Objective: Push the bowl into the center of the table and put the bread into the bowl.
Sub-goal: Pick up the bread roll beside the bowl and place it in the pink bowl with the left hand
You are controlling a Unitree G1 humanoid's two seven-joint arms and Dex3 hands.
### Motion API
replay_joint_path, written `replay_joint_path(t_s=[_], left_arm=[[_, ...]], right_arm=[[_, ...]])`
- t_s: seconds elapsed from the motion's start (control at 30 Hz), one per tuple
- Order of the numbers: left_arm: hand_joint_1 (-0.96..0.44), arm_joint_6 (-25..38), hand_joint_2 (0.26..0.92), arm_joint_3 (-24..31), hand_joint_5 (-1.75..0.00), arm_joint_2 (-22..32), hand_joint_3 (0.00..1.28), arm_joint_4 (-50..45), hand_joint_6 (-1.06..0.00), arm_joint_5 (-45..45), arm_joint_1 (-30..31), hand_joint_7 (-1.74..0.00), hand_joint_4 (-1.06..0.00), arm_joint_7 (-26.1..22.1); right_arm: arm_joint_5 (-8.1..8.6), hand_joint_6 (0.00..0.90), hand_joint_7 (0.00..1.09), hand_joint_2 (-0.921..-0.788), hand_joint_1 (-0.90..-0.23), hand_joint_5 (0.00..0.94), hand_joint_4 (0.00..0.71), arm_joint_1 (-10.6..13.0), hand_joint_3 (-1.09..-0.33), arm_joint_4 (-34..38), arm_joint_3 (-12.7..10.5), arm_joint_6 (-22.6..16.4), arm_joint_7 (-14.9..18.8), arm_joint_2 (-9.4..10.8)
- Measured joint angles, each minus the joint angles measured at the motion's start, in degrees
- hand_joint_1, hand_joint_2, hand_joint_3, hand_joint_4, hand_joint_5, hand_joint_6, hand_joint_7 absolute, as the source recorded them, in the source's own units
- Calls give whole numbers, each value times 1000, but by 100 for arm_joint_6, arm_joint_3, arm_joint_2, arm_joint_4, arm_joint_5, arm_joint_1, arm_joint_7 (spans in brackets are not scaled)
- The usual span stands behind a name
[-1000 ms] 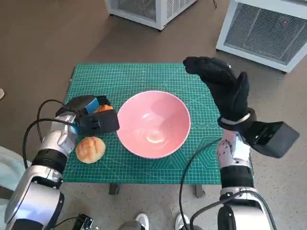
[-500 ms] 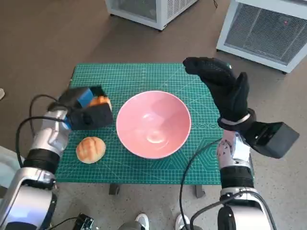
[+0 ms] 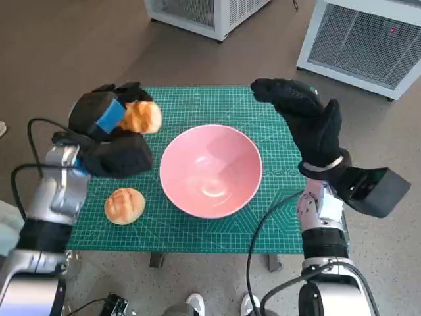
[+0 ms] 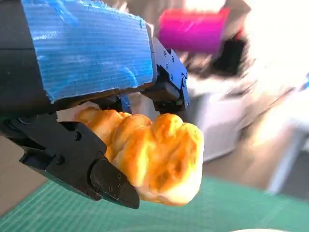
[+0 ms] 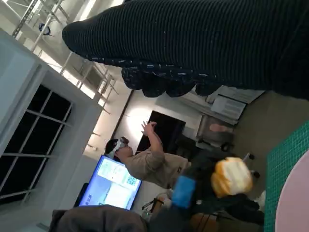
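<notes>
A pink bowl [image 3: 210, 170] sits near the middle of the green mat [image 3: 197, 102]. My left hand [image 3: 106, 113] is raised above the mat's far left part and grips a golden bread piece [image 3: 141, 116]. The left wrist view shows that bread [image 4: 154, 159] held between the black fingers [image 4: 72, 159]. A second round bun [image 3: 124, 205] lies on the mat, left of the bowl. My right hand [image 3: 306, 122] hangs upright over the mat's right edge, fingers together, holding nothing. In the right wrist view the held bread [image 5: 232, 177] shows in the distance.
White wire-fronted units [image 3: 358, 36] stand on the floor beyond the table, another [image 3: 200, 13] at the back. A person [image 5: 145, 164] with raised hands stands by a lit screen [image 5: 113, 180] in the right wrist view. Shoes [image 3: 194, 303] show at the table's near edge.
My left hand has lifted the bread off the mat and carried it up and toward the far side. The right hand, bowl and round bun have stayed put.
</notes>
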Motion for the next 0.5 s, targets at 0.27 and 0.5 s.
replay_joint_path(t_s=[0.27,0.5], left_arm=[[1,-368,920,-53,-1091,-195,44,-1554,-629,0,574,-1181,-740,-145],[1,-737,921,-383,-1123,-441,59,-1632,-619,65,668,-1184,-716,-341]], right_arm=[[4,-1,606,-921,-701,3,158,13,-773,4,-3,0,54,-1],[7,-1,605,-921,-698,3,158,28,-773,4,-4,3,86,15]])
